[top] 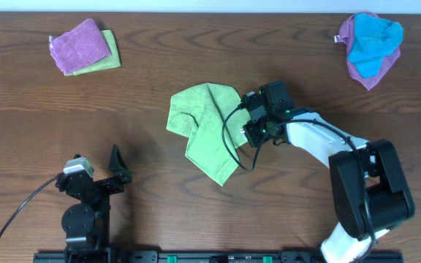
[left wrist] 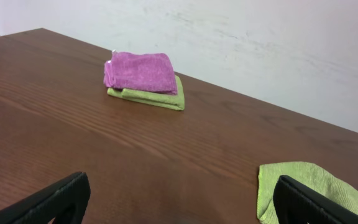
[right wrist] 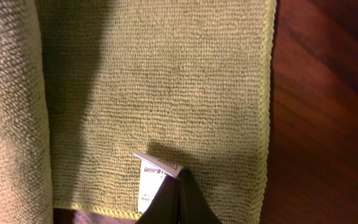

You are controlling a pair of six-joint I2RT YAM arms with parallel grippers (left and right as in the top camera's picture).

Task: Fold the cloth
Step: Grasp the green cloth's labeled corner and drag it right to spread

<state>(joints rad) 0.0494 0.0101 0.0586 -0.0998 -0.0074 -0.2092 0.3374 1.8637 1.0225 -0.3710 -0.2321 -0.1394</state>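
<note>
Where the right fingers meet its label, the lime-green cloth lies rumpled.

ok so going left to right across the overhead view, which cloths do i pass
purple cloth stacked on a yellow-green cloth → lime-green cloth → blue cloth lying on a second purple cloth

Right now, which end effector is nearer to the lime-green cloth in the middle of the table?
Right. The right end effector is shut on the cloth, at the edge by its white label. The left end effector hangs open over bare table, well apart from the cloth.
</note>
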